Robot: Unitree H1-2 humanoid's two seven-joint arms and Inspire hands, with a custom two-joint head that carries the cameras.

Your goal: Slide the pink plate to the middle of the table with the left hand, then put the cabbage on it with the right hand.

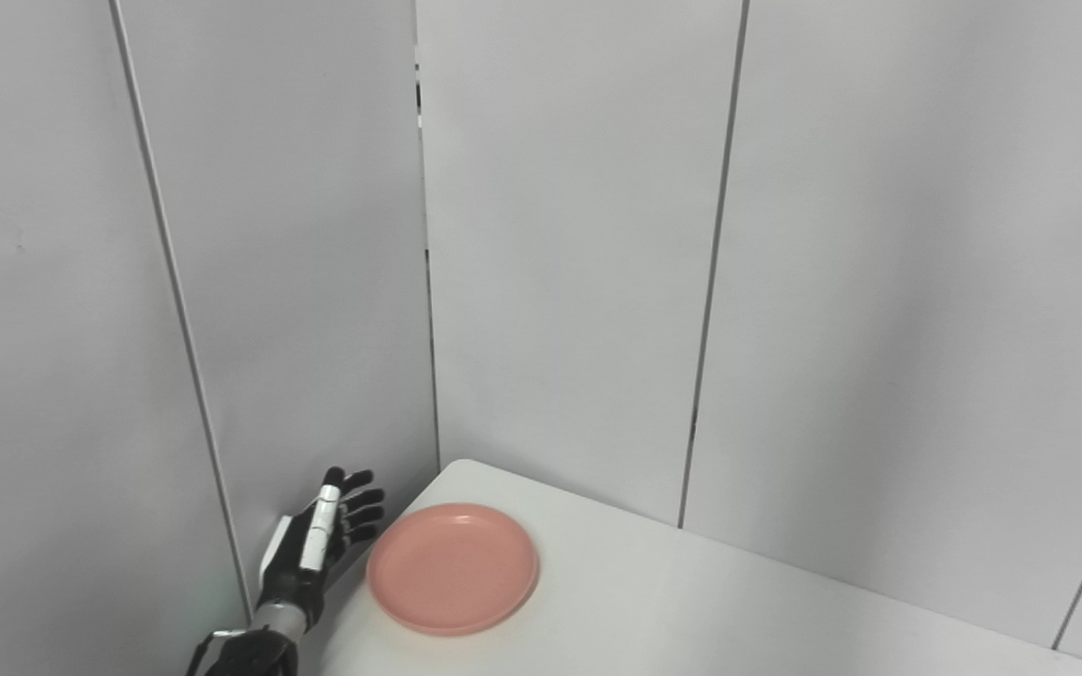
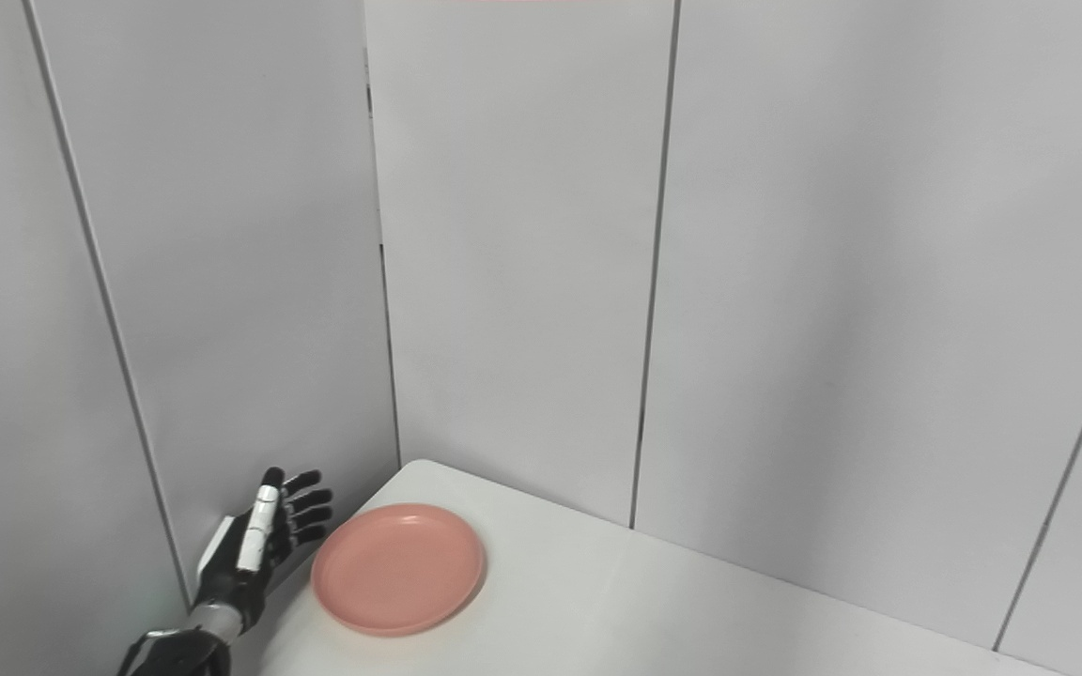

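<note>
The plate (image 1: 453, 568) lay flat on the white table (image 1: 691, 610), close to the table's far left corner and near its left edge. It was pink, round and shallow, with a low raised rim, and nothing lay on it. It sat well short of the middle of the table.

The left hand (image 1: 316, 545) was raised just beside the table's left edge, to the left of the plate. Its fingers (image 1: 360, 512) were spread apart and stretched out, pointing up and toward the far wall, and they held nothing. The fingertips stood near the plate's left rim but apart from it; a strip of table showed between hand and plate. The hand was black with a white strip along the side turned to the camera, and a silver wrist joined it to the dark forearm, which came in from the bottom left corner.

The right hand did not show in either view, and neither did the cabbage.

Behind the table stood plain grey wall panels (image 1: 579, 235), meeting in a corner just behind the table's far left corner. Dark seams ran down between the panels. The visible part of the table to the right of the plate was bare white surface, running out of the picture at the bottom right.
</note>
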